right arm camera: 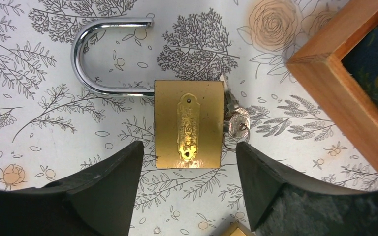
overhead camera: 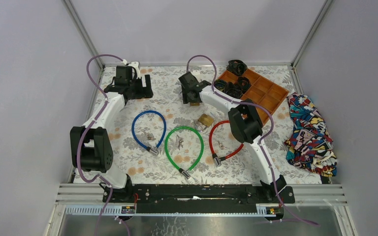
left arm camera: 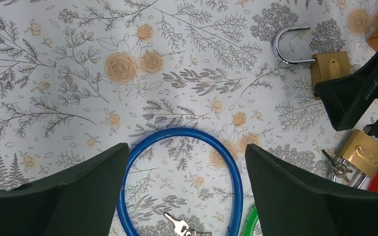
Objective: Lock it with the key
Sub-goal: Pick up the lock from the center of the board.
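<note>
A brass padlock (right arm camera: 189,123) lies flat on the flowered cloth with its steel shackle (right arm camera: 96,54) swung open. A key (right arm camera: 236,124) sticks in its right side. My right gripper (right arm camera: 189,169) hovers over the lock's lower edge, open, one finger on each side. From above, this lock (overhead camera: 194,103) sits just under the right gripper (overhead camera: 192,96). My left gripper (left arm camera: 187,147) is open over the top of a blue cable loop (left arm camera: 182,130), far left at the back (overhead camera: 142,91).
A second brass padlock (overhead camera: 205,120) lies mid-table with keys beside it. Blue (overhead camera: 148,112), green (overhead camera: 183,128) and red (overhead camera: 211,132) cable locks lie in front. Small keys (left arm camera: 182,227) rest inside the blue loop. A wooden tray (overhead camera: 270,93) and a patterned cloth (overhead camera: 310,132) are on the right.
</note>
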Action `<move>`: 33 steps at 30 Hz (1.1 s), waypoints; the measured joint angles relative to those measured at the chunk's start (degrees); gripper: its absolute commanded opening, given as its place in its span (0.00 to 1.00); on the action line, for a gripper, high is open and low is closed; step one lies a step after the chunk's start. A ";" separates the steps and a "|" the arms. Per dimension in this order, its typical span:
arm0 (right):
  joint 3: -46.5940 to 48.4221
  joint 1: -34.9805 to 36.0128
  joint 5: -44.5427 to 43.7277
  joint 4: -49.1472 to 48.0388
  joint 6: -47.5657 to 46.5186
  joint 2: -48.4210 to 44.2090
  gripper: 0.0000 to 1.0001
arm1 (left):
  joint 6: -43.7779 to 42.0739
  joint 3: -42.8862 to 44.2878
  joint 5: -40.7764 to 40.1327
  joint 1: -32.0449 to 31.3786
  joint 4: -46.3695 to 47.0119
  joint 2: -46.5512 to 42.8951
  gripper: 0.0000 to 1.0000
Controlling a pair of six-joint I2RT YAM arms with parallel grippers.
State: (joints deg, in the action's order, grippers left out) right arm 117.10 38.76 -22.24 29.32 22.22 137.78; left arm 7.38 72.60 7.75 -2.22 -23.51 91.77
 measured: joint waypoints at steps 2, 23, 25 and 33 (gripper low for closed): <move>0.02 0.00 0.52 0.22 0.72 0.24 0.71 | 0.00 -0.24 0.02 0.02 0.00 0.00 0.95; -7.91 -2.05 6.34 -6.29 0.48 -2.03 0.00 | -21.97 -3.10 18.25 -5.01 2.14 -0.13 0.87; -15.30 -2.45 8.46 -10.86 -0.20 -6.23 0.00 | -29.77 -3.23 21.51 -7.02 1.95 -0.07 0.88; -38.25 -3.98 16.50 -24.30 0.15 -21.20 0.00 | -60.33 -3.17 29.66 -12.22 1.77 5.35 0.94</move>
State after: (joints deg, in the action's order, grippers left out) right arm 78.85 34.79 -5.74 5.02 22.37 116.57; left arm -52.95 69.43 37.41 -14.44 -21.74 97.12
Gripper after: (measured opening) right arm 0.557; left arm 0.922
